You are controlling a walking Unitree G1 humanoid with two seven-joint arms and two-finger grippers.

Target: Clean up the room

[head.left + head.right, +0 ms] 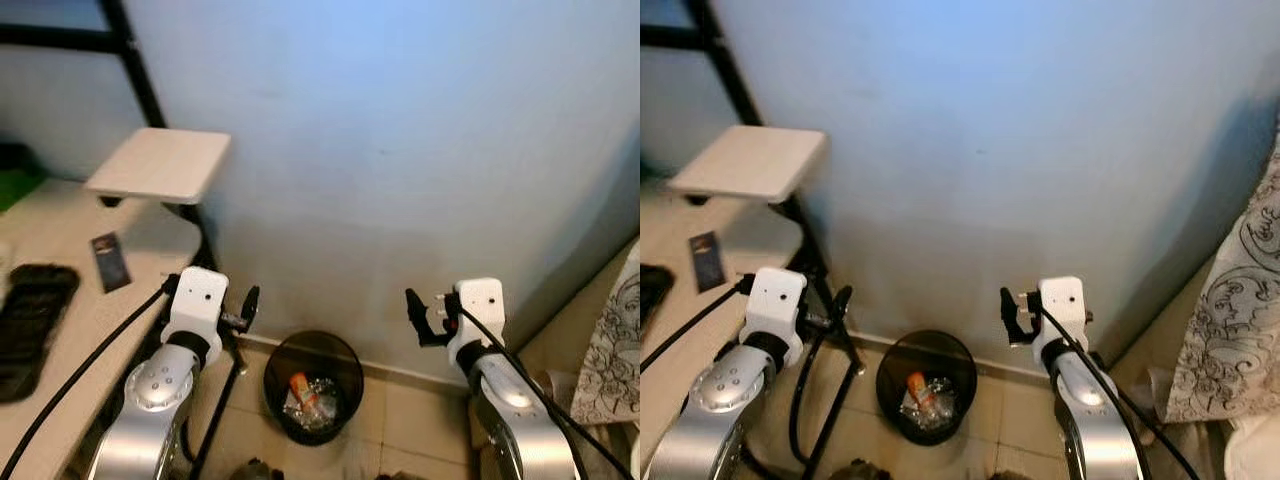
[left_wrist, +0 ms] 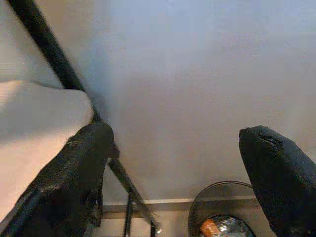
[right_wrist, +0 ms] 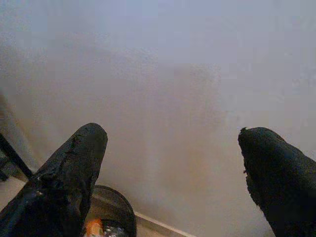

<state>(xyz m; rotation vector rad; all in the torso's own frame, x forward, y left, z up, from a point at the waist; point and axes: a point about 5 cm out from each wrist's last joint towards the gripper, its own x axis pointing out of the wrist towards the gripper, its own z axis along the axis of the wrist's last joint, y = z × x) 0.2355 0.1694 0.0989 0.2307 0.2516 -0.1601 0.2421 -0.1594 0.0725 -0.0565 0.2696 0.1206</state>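
Claws, left (image 1: 248, 305) and right (image 1: 414, 312), spread empty above bin (image 1: 313, 387).

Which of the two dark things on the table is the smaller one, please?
The small dark card, lying near the table's middle; the black case at its left edge is far bigger.

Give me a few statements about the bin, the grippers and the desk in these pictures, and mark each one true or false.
1. The round black waste bin stands on the floor against the wall. True.
2. The bin is empty. False: it holds orange and silvery litter.
3. The left gripper is shut on something. False: its fingers stand apart, holding nothing.
4. The right gripper is open. True.
5. A dark flat card lies on the beige desk. True.
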